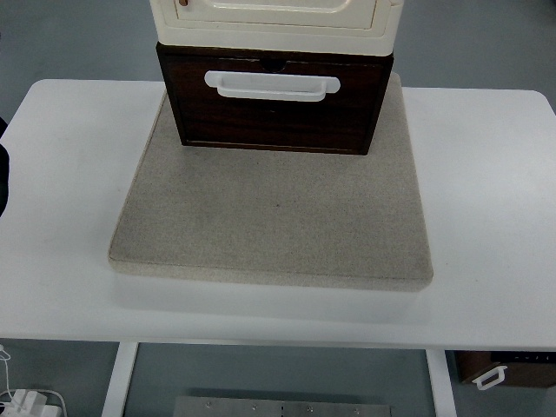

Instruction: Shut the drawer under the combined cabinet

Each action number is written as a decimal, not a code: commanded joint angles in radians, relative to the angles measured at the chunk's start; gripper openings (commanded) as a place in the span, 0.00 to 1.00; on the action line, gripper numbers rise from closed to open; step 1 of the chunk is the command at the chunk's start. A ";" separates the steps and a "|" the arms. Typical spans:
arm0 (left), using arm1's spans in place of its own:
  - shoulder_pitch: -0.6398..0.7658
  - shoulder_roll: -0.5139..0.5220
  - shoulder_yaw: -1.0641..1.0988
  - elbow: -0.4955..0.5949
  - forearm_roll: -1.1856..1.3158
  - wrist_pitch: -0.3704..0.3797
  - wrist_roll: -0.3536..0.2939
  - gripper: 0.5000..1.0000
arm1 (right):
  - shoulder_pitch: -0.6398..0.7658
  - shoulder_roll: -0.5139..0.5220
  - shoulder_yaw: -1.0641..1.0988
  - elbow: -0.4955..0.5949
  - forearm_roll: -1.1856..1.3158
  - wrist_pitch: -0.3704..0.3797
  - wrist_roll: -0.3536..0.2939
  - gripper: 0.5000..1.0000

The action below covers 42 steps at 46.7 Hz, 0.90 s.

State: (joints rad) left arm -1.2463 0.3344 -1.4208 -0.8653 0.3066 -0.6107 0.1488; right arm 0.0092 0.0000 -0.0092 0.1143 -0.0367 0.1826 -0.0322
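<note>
No robot fingers show in the top view, so it cannot be told whether they are open or curled, or whether they hold anything. No hand and no arm reaches in from the right side. At the far left edge there is only a small dark shape (pixel 3 178), too cut off to say what it is.

The dark brown drawer (pixel 276 109) sits at the top middle of the picture. It is under the cream cabinet (pixel 276 19), and its front is about flush with the cabinet. A white handle (pixel 272 85) runs across the upper part of the drawer front. Nothing touches the handle.

The drawer and cabinet stand on the back part of a square grey mat (pixel 274 217). The mat lies flat on a white table (pixel 486 200).

Under the table, at the bottom right, another brown box with a white handle (pixel 508 372) peeks out. At the bottom left corner there are white plugs and wires (pixel 26 402) on the floor.
</note>
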 commanded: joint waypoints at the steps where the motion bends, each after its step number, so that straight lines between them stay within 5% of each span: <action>1: -0.013 0.011 -0.032 0.072 -0.023 0.000 -0.003 1.00 | 0.000 0.000 0.002 0.001 0.000 0.000 0.000 0.90; 19: -0.081 0.068 -0.026 0.485 -0.083 0.126 -0.020 1.00 | 0.000 0.000 0.002 0.001 -0.002 0.000 0.000 0.90; 42: 0.021 0.020 -0.018 0.542 -0.093 0.367 -0.018 1.00 | -0.005 0.000 -0.002 0.001 -0.002 0.000 0.000 0.90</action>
State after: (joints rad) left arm -1.2471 0.3720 -1.4388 -0.3258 0.2189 -0.2582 0.1304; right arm 0.0060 0.0000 -0.0108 0.1150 -0.0382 0.1824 -0.0322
